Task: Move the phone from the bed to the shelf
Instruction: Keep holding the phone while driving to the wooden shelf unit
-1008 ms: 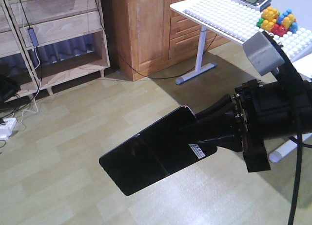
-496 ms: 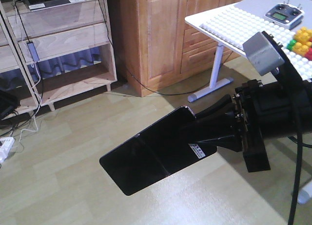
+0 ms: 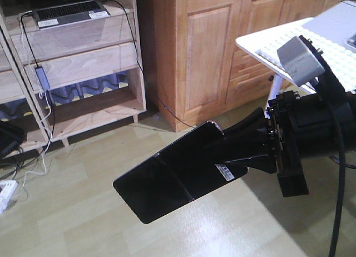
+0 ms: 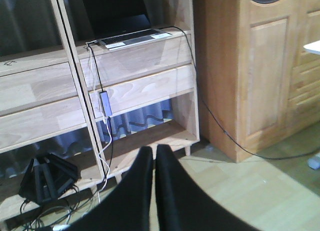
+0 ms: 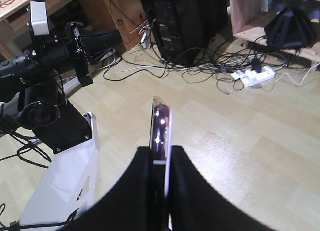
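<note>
Front cam: the right gripper (image 3: 236, 151), on a black arm entering from the right edge, is clamped on one short end of the phone (image 3: 167, 182). The phone is a glossy black slab w/ a crease across its middle, a pinkish rim & a small white sticker (image 3: 224, 172) near the clamped end. It is held tilted in the air above the pale wood floor (image 3: 67, 223), touching nothing else. At upper left stands the shelf (image 3: 83, 65), light-wood boards in an open unit, well apart from the phone. A grey laptop (image 3: 69, 12) lies on an upper board, w/ a black cable hanging down. A wooden cabinet (image 3: 217, 51) stands right of the shelf unit, & a white table (image 3: 261, 43) corner shows behind the arm.

Right wrist cam adds what the front cam can't: the phone edge-on, a thin bright strip pinched btwn two black fingers (image 5: 135, 191), one on each side. It also shows the left arm (image 5: 55, 51) at upper left, & tangled cables w/ a white power strip (image 5: 255, 76) on the floor.

Left wrist cam: the left gripper (image 4: 153, 151) has its two fingers pressed together w/ nothing btwn them. This view looks closest at the shelf: laptop lid up, & a black stand-like object (image 4: 47, 178) low in the unit.
</note>
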You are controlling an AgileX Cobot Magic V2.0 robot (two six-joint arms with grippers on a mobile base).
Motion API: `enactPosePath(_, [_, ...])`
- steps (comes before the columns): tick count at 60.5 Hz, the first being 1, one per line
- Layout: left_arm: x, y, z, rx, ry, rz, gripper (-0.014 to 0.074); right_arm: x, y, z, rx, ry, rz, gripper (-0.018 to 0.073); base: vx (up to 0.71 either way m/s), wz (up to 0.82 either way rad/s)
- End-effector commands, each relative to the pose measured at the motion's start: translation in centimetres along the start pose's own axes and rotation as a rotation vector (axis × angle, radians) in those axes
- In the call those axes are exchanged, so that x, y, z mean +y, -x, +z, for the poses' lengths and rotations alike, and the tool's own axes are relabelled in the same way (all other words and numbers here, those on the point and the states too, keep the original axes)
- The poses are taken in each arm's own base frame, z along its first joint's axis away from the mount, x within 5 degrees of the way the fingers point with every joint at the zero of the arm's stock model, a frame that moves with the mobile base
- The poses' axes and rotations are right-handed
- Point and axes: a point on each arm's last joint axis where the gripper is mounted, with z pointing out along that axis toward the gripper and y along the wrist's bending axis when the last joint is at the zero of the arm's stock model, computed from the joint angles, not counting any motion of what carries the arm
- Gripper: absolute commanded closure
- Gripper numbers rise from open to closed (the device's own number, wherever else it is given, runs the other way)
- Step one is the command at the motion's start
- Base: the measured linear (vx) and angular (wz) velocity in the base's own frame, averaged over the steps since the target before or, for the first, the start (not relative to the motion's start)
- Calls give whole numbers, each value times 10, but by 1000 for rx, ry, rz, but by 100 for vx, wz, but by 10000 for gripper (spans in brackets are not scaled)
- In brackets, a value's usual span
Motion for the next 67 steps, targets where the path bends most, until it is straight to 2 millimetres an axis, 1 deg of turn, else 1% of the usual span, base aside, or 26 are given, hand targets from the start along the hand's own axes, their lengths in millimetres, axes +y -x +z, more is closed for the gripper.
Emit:
enactPosePath(1, [2,14,-3,-107,11,-15,595,17,13,-7,-80,85,-15,561,44,10])
enactPosePath(37, [2,14,-3,-107,11,-15,595,17,13,-7,-80,85,-15,561,44,14])
enactPosePath(67, [2,14,-3,-107,11,-15,595,17,13,-7,-80,85,-15,561,44,27])
